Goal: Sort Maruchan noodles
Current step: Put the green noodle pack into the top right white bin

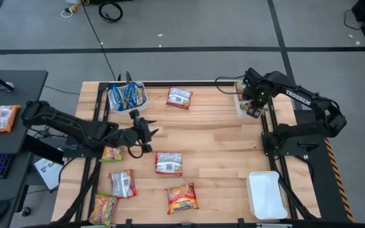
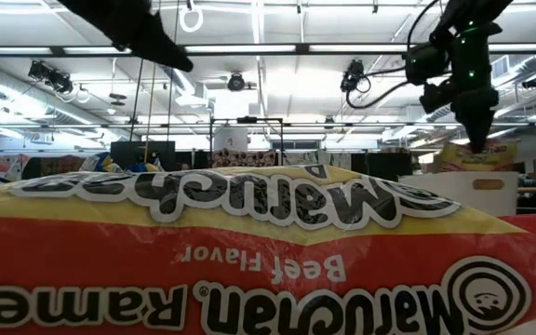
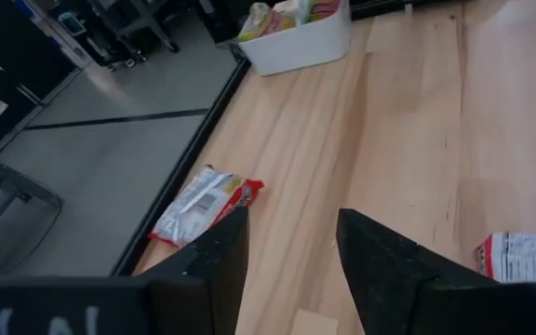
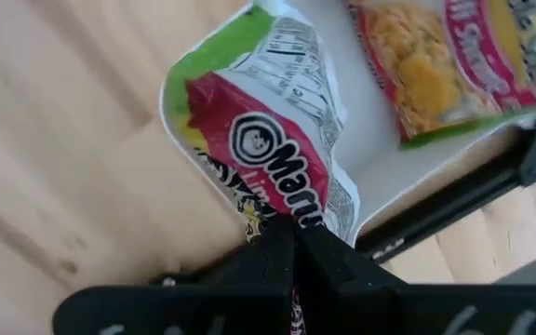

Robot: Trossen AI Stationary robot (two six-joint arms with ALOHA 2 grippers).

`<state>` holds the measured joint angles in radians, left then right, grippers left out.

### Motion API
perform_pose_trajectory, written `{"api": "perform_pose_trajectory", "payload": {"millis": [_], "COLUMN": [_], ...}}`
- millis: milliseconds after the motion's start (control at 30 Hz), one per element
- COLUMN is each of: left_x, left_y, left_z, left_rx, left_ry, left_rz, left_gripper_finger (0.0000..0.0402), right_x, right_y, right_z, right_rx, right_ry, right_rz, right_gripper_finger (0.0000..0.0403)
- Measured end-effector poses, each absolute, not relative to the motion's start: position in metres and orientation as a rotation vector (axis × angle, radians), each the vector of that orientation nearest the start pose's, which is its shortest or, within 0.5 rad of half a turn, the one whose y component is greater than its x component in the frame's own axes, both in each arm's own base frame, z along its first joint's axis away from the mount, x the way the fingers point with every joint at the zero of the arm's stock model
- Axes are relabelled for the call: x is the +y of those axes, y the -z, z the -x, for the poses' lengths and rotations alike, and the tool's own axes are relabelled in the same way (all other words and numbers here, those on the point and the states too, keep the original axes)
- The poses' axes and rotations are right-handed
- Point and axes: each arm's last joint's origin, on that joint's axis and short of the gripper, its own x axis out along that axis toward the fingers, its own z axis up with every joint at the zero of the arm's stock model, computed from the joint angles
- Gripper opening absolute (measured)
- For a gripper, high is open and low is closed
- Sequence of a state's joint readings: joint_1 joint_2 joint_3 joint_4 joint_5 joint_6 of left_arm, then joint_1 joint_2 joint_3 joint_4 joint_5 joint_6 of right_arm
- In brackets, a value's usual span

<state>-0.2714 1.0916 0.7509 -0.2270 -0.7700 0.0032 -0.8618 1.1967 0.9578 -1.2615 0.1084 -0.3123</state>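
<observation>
My right gripper points down over the white tray at the table's far right and is shut on a yellow-green and red Maruchan packet. Another such packet lies in that tray. My left gripper stands open above the middle of the table, nothing between its fingers. A silver-red packet lies flat ahead of it near the far edge. Further packets lie flat on the near half: silver-red, orange-red, yellow-green. My right gripper pinches the yellow-green packet by one end between its two fingers, from above. The packet hangs below the fingers over the tray's rim. Whether its lower end touches the tray I cannot tell.
A white tray with blue packets stands at the far left, and an empty white tray at the near right. More packets lie at the near left. The orange-red packet fills the low view.
</observation>
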Motion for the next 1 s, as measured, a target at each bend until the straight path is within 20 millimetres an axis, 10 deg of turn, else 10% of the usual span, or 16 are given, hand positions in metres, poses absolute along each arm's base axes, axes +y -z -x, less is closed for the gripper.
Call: {"api": "perform_pose_trajectory", "payload": {"millis": [567, 1000], "left_x": [-0.022, -0.021], "left_y": [-0.273, -0.274], "left_z": [-0.185, -0.184], "left_rx": [0.591, 0.594], "left_ry": [-0.465, -0.450], "left_rz": [-0.145, -0.141], "left_gripper_finger": [0.0160, 0.0160], "right_x": [-0.146, -0.137], "right_y": [-0.224, -0.227], "right_z": [-0.151, -0.162], "right_rx": [1.612, 1.592], "right_ry": [-0.017, 0.116], "right_rz": [-0.021, -0.027], "right_gripper_finger": [0.0006, 0.0043]}}
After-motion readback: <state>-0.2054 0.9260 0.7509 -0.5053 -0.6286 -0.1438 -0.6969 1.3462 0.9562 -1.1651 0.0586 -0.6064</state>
